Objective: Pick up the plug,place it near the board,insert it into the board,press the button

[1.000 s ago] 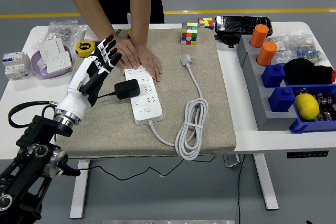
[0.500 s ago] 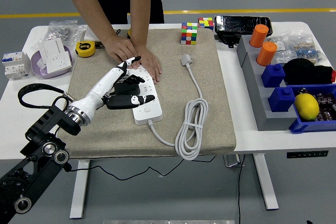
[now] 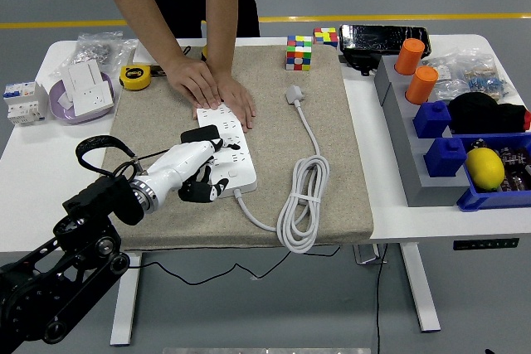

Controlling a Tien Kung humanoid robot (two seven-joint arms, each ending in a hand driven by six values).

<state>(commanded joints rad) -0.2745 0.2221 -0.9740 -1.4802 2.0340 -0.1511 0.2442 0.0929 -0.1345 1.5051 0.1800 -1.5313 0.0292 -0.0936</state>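
A white power strip (image 3: 235, 143) lies on the beige mat (image 3: 340, 147). A black plug (image 3: 202, 133) sits on the strip's left side, just beyond my hand. My left hand (image 3: 206, 180) lies over the strip's near end with its fingers curled down onto it, holding nothing. The button there is just right of my fingertips. A person's two hands (image 3: 220, 93) press flat on the strip's far end. The strip's white cable (image 3: 303, 201) loops to the right and ends in a white plug (image 3: 294, 94).
Two colour cubes (image 3: 299, 51) stand at the mat's far edge. A yellow tape measure (image 3: 134, 77) and a bowl with a socket (image 3: 83, 93) are at the far left. Grey and blue bins with orange cups (image 3: 415, 68) and a lemon (image 3: 485, 168) fill the right.
My left hand has swung from raised and spread left of the strip down onto the strip's near end, its fingers curling. The black plug stays on the strip. The person's hands have not moved.
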